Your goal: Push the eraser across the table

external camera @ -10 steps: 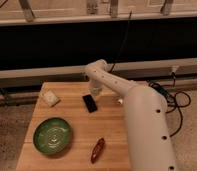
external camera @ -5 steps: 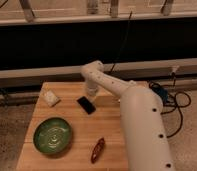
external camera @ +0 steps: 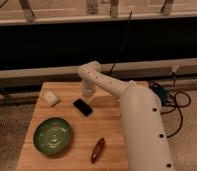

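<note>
The eraser (external camera: 83, 107) is a small flat black block lying at an angle on the light wooden table (external camera: 109, 132), left of the table's middle. My gripper (external camera: 86, 93) hangs from the white arm at the far middle of the table, just behind and to the right of the eraser, close to its far end. Whether it touches the eraser does not show.
A green bowl (external camera: 53, 135) sits at the near left. A pale whitish block (external camera: 51, 98) lies at the far left. A reddish-brown elongated object (external camera: 97, 150) lies near the front edge. My white arm (external camera: 142, 125) covers the table's right side. Cables lie on the floor to the right.
The gripper has swung left along the far side of the table. The eraser has slid left and toward the front and has turned to a more slanted angle.
</note>
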Motion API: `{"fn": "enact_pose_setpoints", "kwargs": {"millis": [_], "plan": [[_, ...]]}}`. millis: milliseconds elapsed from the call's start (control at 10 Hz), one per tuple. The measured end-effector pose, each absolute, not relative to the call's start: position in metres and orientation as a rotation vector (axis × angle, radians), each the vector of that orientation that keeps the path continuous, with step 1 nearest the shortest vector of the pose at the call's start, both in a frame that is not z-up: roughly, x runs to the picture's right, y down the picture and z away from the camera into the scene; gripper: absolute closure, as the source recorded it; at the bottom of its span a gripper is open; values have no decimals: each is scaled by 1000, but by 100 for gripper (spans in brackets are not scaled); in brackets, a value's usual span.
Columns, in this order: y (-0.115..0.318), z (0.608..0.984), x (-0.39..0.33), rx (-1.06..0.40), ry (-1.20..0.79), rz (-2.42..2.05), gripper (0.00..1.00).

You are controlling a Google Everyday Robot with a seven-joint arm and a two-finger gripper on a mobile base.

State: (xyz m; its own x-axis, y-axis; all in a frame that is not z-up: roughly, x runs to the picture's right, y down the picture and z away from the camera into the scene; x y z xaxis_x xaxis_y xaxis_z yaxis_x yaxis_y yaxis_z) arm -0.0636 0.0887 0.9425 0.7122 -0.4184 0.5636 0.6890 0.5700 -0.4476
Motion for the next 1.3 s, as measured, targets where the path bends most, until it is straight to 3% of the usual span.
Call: {"fn": "enact_pose_setpoints", "kwargs": {"millis": [1300], "plan": [[111,922,-107,-726,-559,-815,98]]}}
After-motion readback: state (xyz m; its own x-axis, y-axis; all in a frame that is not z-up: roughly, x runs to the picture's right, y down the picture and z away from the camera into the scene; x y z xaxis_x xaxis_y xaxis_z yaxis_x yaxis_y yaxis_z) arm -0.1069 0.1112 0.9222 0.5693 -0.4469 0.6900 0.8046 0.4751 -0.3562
